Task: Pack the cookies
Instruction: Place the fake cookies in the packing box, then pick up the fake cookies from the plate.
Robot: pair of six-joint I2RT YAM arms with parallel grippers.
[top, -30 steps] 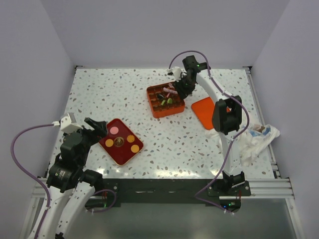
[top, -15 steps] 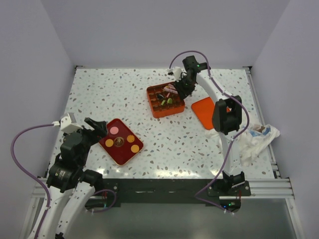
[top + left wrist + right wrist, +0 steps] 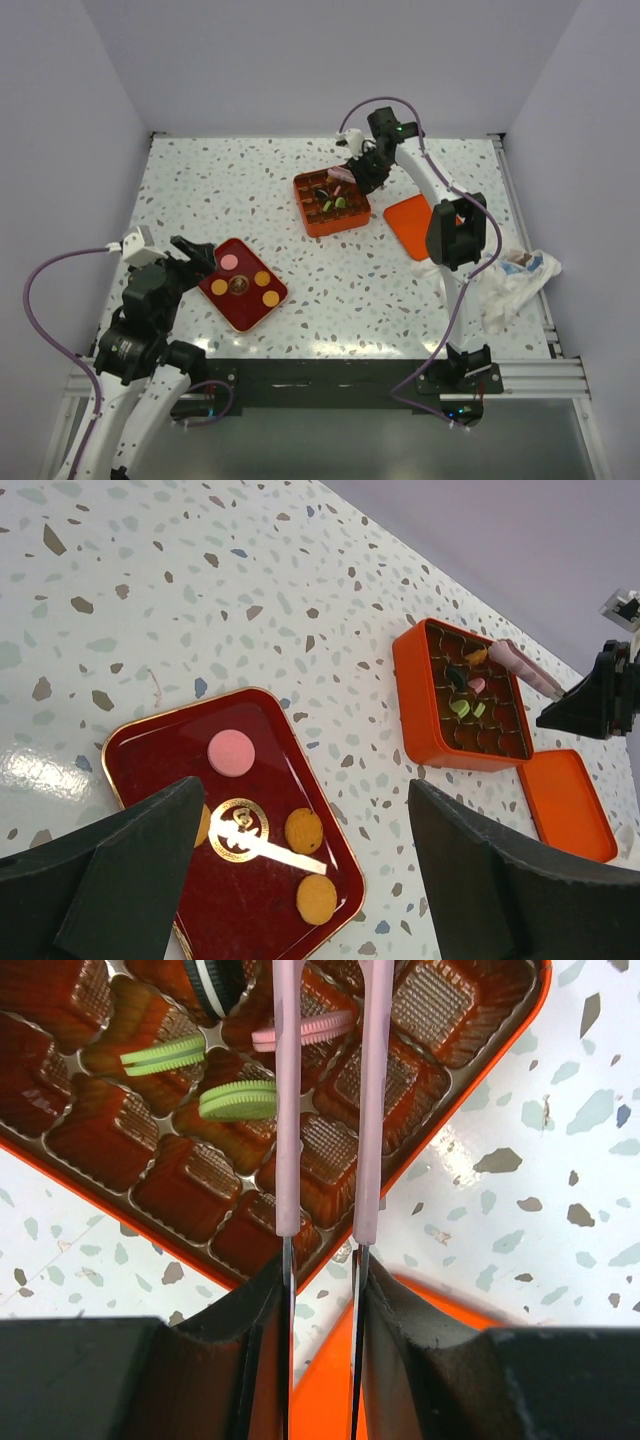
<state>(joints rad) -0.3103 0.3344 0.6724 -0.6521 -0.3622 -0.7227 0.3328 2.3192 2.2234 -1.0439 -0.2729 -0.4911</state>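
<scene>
R gripper (image 3: 320, 1265) is clenched on pink tweezers (image 3: 288, 1110), arms squeezed near-parallel, prob. so small discs can be pinched. Tweezers are held over orange box (image 3: 410, 700), far-right corner. Pink cookie (image 3: 320, 1028) is seen on edge in a box cell beneath; tips are out of shot. L gripper (image 3: 310, 850) is spread wide w/ nothing held, well left of box, nearer the bases, by red tray (image 3: 150, 770) w/ four unpacked cookies (image 3: 231, 752).

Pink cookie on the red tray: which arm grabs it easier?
Probably the left. The left jaws stand wide open beside the red tray, pink cookie just ahead. The right jaws hold pink tongs, away over the orange box.
</scene>
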